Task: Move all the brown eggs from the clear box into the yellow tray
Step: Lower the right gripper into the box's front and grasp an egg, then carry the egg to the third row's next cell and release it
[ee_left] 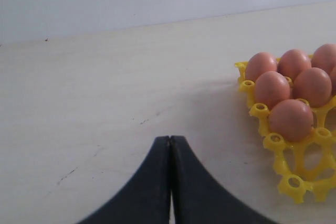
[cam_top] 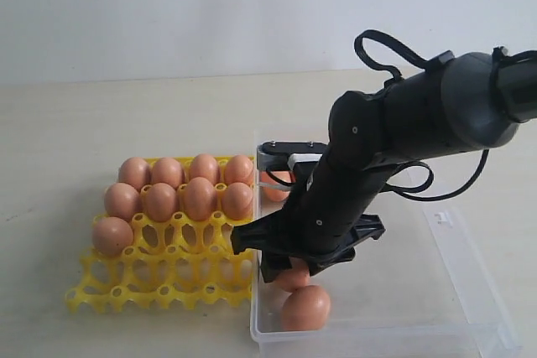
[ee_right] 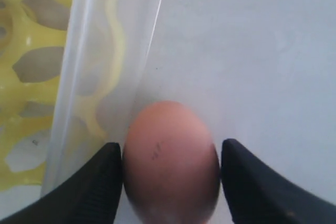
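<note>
Inside clear box [ee_right: 100,66], right hand [ee_right: 170,150] grips brown egg [ee_right: 169,169] lengthwise along wall; left hand [ee_left: 170,141] closed.

Tray [cam_top: 159,278] just left of box [cam_top: 445,278]

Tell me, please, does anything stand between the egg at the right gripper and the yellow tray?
Yes: the clear box's low wall runs between the egg, in the right gripper, and the yellow tray just beyond. The egg sits close beside that wall, so it likely must be lifted over it.
</note>
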Action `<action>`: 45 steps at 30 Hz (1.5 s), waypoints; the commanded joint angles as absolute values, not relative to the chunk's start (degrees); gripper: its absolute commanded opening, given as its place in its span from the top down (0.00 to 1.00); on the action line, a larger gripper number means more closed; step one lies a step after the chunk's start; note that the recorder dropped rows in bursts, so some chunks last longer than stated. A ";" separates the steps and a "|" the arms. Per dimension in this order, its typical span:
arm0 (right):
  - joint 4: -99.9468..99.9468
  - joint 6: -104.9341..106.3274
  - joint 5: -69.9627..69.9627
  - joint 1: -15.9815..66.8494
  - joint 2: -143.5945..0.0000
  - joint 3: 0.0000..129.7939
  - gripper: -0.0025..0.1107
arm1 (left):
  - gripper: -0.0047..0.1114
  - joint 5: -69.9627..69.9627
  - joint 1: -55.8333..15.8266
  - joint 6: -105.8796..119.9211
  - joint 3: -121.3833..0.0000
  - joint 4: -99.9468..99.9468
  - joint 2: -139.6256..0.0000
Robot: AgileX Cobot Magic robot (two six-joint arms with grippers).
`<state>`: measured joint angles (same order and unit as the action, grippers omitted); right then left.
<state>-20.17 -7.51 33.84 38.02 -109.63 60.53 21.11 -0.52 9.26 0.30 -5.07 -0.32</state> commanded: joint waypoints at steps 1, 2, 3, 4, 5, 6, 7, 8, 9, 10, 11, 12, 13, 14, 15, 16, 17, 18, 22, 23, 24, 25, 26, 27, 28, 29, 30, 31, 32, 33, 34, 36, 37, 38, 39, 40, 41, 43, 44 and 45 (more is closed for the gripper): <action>-19.10 -5.51 29.36 38.01 -110.04 60.35 0.50 | 0.96 20.66 -0.60 8.99 0.00 -5.28 0.00; -19.11 -4.75 28.57 38.01 -110.04 60.35 0.50 | 0.96 20.66 -0.60 8.99 0.00 -5.28 0.00; -19.11 -3.85 27.40 38.01 -110.04 60.35 0.50 | 0.96 20.66 -0.60 8.99 0.00 -5.28 0.00; -19.11 -3.19 26.86 38.01 -110.04 60.35 0.51 | 0.96 20.66 -0.60 8.99 0.00 -5.28 0.00; -19.11 -1.13 26.74 38.01 -110.04 60.35 0.59 | 0.96 20.66 -0.60 8.99 0.00 -5.28 0.00; -19.11 -0.89 26.74 38.01 -110.04 60.35 0.66 | 0.96 20.66 -0.60 8.99 0.00 -5.28 0.00; -19.11 2.45 27.13 38.01 -110.04 60.35 0.89 | 0.96 20.66 -0.60 8.99 0.00 -5.28 0.00; -19.11 4.65 27.37 38.01 -110.04 60.35 0.98 | 0.96 20.66 -0.60 8.99 0.00 -5.28 0.00; -18.98 6.40 27.85 38.01 -110.04 60.35 0.98 | 0.96 20.66 -0.60 8.99 0.00 -5.28 0.00; -18.63 6.38 28.03 38.01 -110.04 60.35 0.98 | 0.96 20.66 -0.60 8.99 0.00 -5.28 0.00; -17.30 5.92 28.14 38.01 -109.54 60.35 0.98 | 0.96 20.66 -0.60 8.99 0.00 -5.28 0.00; -16.80 5.92 27.99 38.01 -109.09 60.35 0.98 | 0.96 20.66 -0.60 8.99 0.00 -5.28 0.00; -16.54 5.01 26.55 38.01 -107.09 60.32 0.98 | 0.96 20.66 -0.60 8.99 0.00 -5.28 0.00; -16.40 3.45 24.72 37.74 -105.29 60.32 0.98 | 0.96 20.66 -0.60 8.99 0.00 -5.28 0.00; -16.27 1.72 22.30 37.35 -102.89 60.32 0.98 | 0.96 20.66 -0.60 8.99 0.00 -5.28 0.00; -16.27 0.00 19.10 37.35 -100.74 60.22 0.98 | 0.96 20.66 -0.60 8.99 0.00 -5.28 0.00; -16.43 -0.47 14.57 37.35 -98.51 59.69 0.98 | 0.96 20.66 -0.60 8.99 0.00 -5.28 0.00; -17.16 -0.77 8.46 37.35 -96.61 58.60 0.98 | 0.96 20.66 -0.60 8.99 0.00 -5.28 0.00; -10.56 -12.17 -8.65 40.31 -95.29 55.50 0.98 | 0.96 20.66 -0.60 8.99 0.00 -5.28 0.00; -6.16 -16.62 -11.10 41.08 -95.91 55.04 0.98 | 0.96 20.66 -0.60 8.99 0.00 -5.28 0.00; -0.65 -22.31 -14.19 41.69 -96.71 54.58 0.98 | 0.96 20.66 -0.60 8.99 0.00 -5.28 0.00; 5.90 -29.14 -17.43 42.00 -97.82 54.17 0.98 | 0.96 20.66 -0.60 8.99 0.00 -5.28 0.00; 13.48 -37.16 -21.21 42.00 -99.18 54.06 0.98 | 0.96 20.66 -0.60 8.99 0.00 -5.28 0.00; 19.64 -43.47 -24.66 42.00 -100.54 54.06 0.98 | 0.96 20.66 -0.60 8.99 0.00 -5.28 0.00; 25.37 -50.01 -29.87 42.00 -102.35 54.06 0.98 | 0.96 20.66 -0.60 8.99 0.00 -5.28 0.00; 28.10 -53.29 -33.72 42.00 -103.88 54.06 0.98 | 0.96 20.66 -0.60 8.99 0.00 -5.28 0.00; 28.83 -55.31 -37.17 42.00 -105.73 54.06 0.98 | 0.96 20.66 -0.60 8.99 0.00 -5.28 0.00; 28.83 -56.16 -38.39 42.00 -107.34 54.06 0.98 | 0.96 20.66 -0.60 8.99 0.00 -5.28 0.00; 28.69 -56.60 -38.84 42.00 -108.99 54.06 0.98 | 0.96 20.66 -0.60 9.09 0.00 -5.28 0.00; 28.69 -57.07 -39.10 42.00 -110.54 54.06 0.98 | 0.96 20.66 -0.60 9.09 0.00 -5.28 0.00; 28.69 -57.07 -39.19 42.00 -111.91 54.06 0.98 | 0.96 20.66 -0.60 9.09 0.00 -5.28 0.00; 29.49 -57.07 -41.28 42.00 -114.26 54.06 0.98 | 0.96 20.66 -0.60 9.09 0.00 -5.28 0.00; 30.28 -57.21 -42.69 42.00 -115.04 54.06 0.98 | 0.96 20.66 -0.60 9.09 0.00 -5.28 0.00; 31.06 -57.67 -44.05 42.00 -115.71 54.06 0.98 | 0.96 20.66 -0.60 8.99 0.00 -5.28 0.00; 31.94 -58.60 -45.72 42.00 -116.47 54.06 0.98 | 0.96 20.66 -0.60 8.99 0.00 -5.28 0.00; 32.07 -58.72 -46.49 42.00 -116.82 54.06 0.98 | 0.96 20.66 -0.60 8.99 0.00 -5.28 0.00; 32.07 -58.72 -46.90 42.00 -117.12 54.06 0.98 | 0.96 20.66 -0.60 8.99 0.00 -5.28 0.00; 32.07 -58.72 -47.01 42.00 -118.16 54.28 0.98 | 0.96 20.66 -0.60 8.99 0.00 -5.28 0.00; 32.57 -58.72 -47.34 42.00 -118.67 54.40 0.98 | 0.96 20.66 -0.60 8.99 0.00 -5.28 0.00; 34.08 -58.97 -48.33 42.00 -119.22 54.80 0.98 | 0.96 20.66 -0.60 8.99 0.00 -5.28 0.00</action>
